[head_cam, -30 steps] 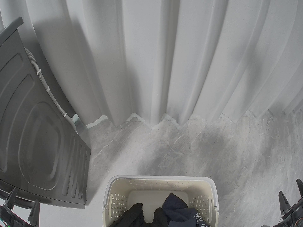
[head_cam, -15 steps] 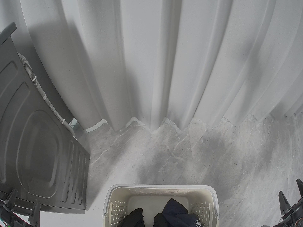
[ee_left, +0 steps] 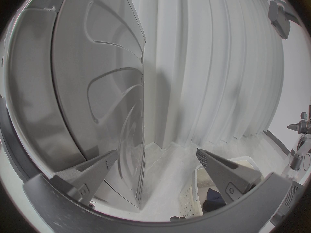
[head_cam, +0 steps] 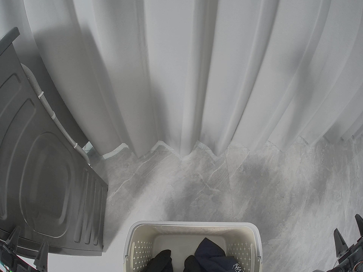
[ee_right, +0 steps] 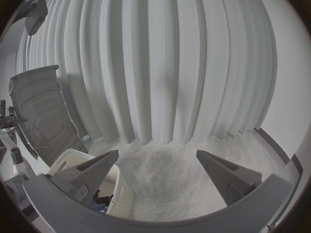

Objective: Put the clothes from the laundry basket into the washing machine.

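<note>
A white pleated curtain [head_cam: 196,65] hangs across the whole back of the room and reaches down to the floor [head_cam: 234,186], which is pale grey stone with a marbled pattern.

The washing machine [head_cam: 41,170] stands on the robot's left, just in front of the curtain. It presents a grey ribbed side panel, and its opening cannot be seen.

The laundry basket [head_cam: 193,225] sits on the floor at the near edge of the head view, centred between the 2 arms and just to the right of the machine, with a strip of floor between them. It is cream plastic with perforated walls and a rolled rim.

The clothes are inside the basket, piled against its near side: a black garment [head_cam: 160,259] towards the left and a navy garment [head_cam: 211,252] beside it towards the right, with the 2 touching. The far part of the basket's bottom is bare.

The left claw [head_cam: 27,246] is low on the left, just beside the machine's lower edge. It is released, its 2 fingers spread wide with nothing between them. The right claw [head_cam: 348,238] is low on the right, above the floor and well apart from the basket. It is likewise released and holds nothing.

A pale corrugated drain hose [head_cam: 53,116] runs down the machine's rear edge.
</note>
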